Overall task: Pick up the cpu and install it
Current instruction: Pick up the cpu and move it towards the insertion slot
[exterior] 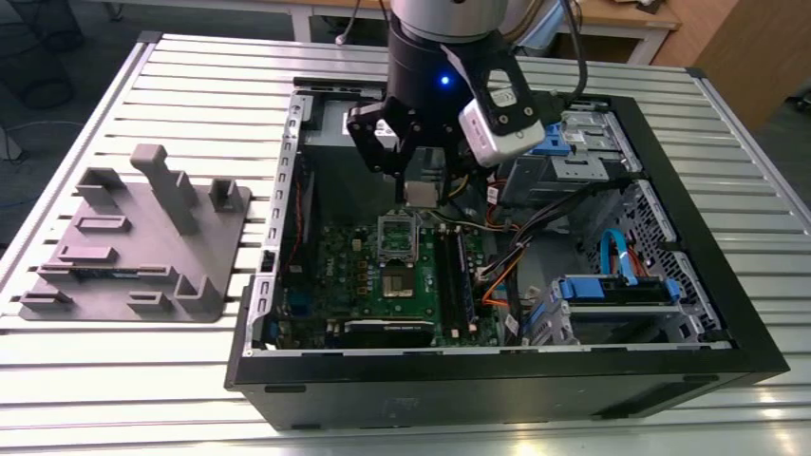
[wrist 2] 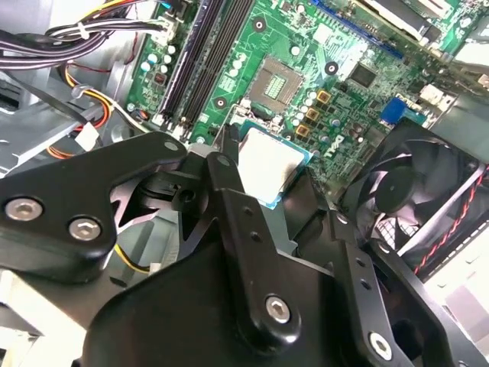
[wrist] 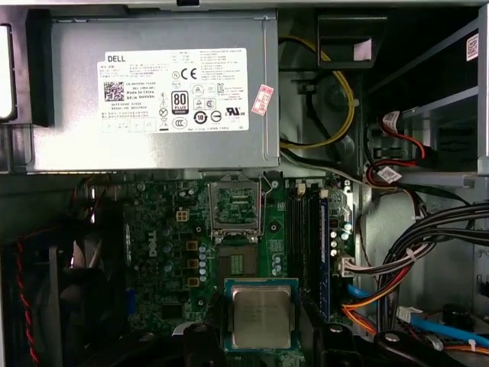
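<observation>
Silver cpu (wrist: 262, 317) is pinched by the gripper (exterior: 419, 183), upper centre in the exterior view; squaring it to the socket (wrist: 238, 264) is advised.

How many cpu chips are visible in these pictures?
1. The cpu is held in the gripper, above the green motherboard inside the computer case. Others could be hidden behind the arm or the cables.
</observation>
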### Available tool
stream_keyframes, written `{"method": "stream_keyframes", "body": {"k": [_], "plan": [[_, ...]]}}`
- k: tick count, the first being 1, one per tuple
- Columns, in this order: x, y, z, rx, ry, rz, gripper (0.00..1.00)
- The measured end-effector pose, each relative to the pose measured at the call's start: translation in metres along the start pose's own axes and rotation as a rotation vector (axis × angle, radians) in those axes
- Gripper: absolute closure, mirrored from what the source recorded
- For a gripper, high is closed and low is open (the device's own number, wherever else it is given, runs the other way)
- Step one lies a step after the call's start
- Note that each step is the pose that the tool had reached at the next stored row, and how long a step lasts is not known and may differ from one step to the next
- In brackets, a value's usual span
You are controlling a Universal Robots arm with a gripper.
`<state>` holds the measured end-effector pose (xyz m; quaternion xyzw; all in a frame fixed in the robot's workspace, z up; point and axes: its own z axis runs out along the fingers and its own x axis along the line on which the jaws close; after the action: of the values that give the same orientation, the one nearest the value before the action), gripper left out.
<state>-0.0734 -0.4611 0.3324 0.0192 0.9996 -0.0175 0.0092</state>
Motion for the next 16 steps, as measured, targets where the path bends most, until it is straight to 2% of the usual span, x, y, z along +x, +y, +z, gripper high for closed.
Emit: {"method": "stream_keyframes", "body": {"k": [8,16], "plan": [[0.0021,-0.0008,0.0021,0.0001,-0.0002,0.000,0.53],[0.0054,-0.0069,0.0158,-0.0002,-0.0002,0.000,0.53]]}}
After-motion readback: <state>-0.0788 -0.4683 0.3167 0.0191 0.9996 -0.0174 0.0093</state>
